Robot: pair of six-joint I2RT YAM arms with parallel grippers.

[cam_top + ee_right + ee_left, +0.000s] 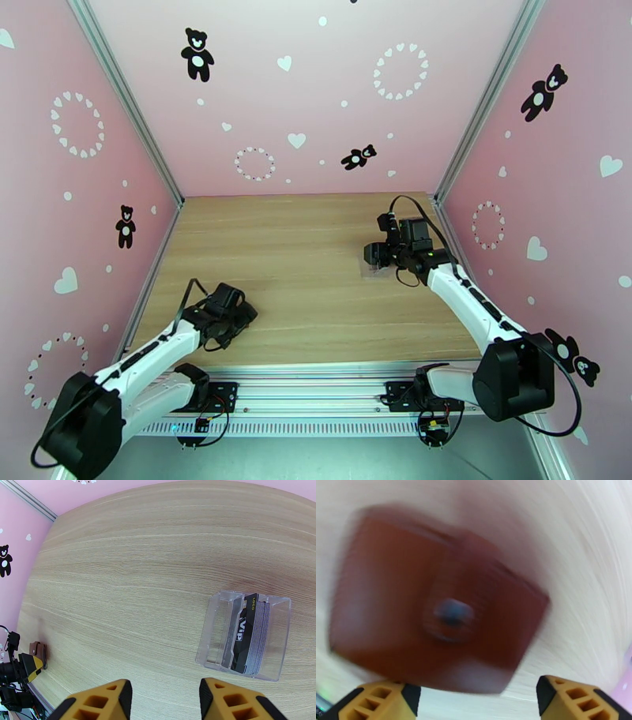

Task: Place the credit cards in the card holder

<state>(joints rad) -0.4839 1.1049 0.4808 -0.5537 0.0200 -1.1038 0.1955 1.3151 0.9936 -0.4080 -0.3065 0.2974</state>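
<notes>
The card holder (pixel 434 610), a closed brown leather wallet with its snap tab facing up, lies on the table and looks blurred in the left wrist view. My left gripper (pixel 478 703) hovers just above its near edge, open, with nothing between its fingers. The same card holder (pixel 39 653) appears small at the far left of the right wrist view, beside the left gripper (pixel 27 665). The credit cards (pixel 249 636), dark with pale print, stand on edge as a stack in a clear plastic box (pixel 276 638). My right gripper (pixel 166 701) is open above the table, near that box.
From above, the left gripper (pixel 229 312) is at the near left of the wooden table (pixel 300 260) and the right gripper (pixel 378 256) is at the right over the clear box (pixel 371 271). Pink walls enclose three sides.
</notes>
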